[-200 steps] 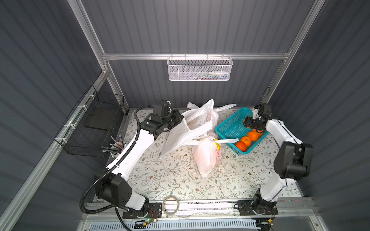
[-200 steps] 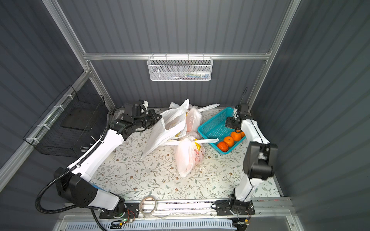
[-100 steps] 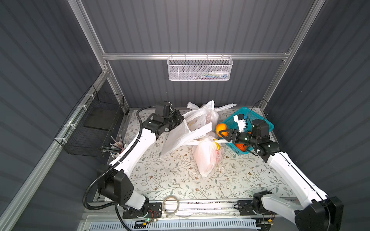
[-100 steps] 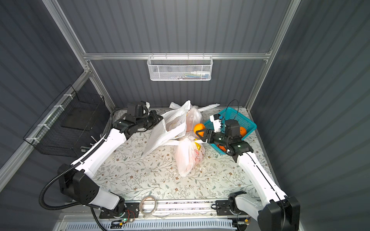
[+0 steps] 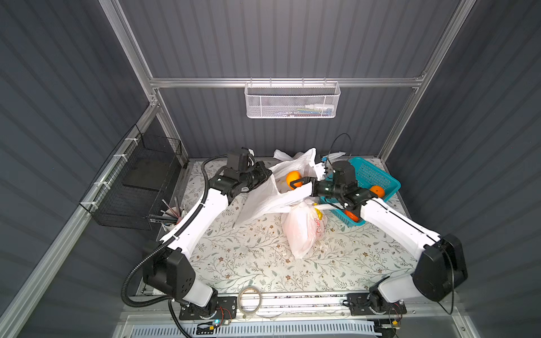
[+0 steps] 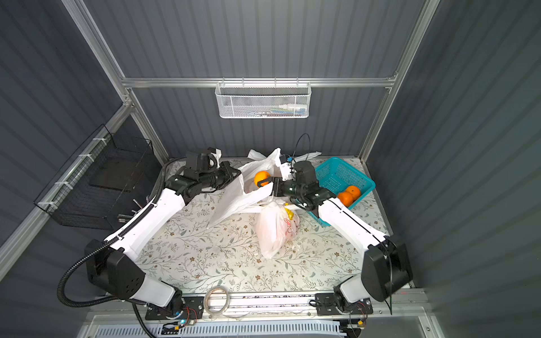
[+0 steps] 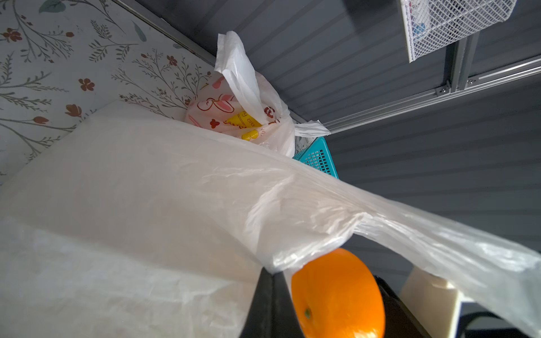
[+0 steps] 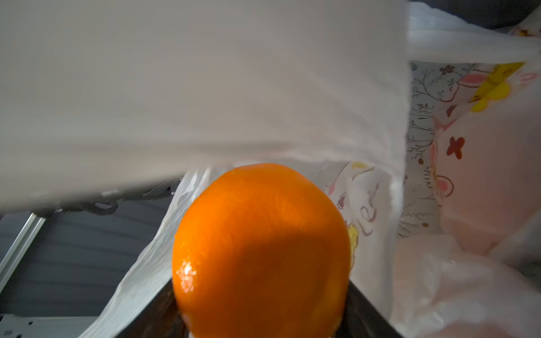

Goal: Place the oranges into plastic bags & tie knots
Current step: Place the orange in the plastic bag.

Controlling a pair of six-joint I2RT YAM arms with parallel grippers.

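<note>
Above floral tabletop (image 5: 248, 263), right claw (image 5: 295, 182) clasps orange (image 5: 292, 177) at bag (image 5: 263, 196) mouth.

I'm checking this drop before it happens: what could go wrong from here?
1. The right claw holds the orange at the mouth of the open bag, with loose film draped close over it; released now, it might strike the rim and roll away.
2. The left claw pinches only an edge of that film; the orange's weight might pull it free and collapse the mouth.
</note>
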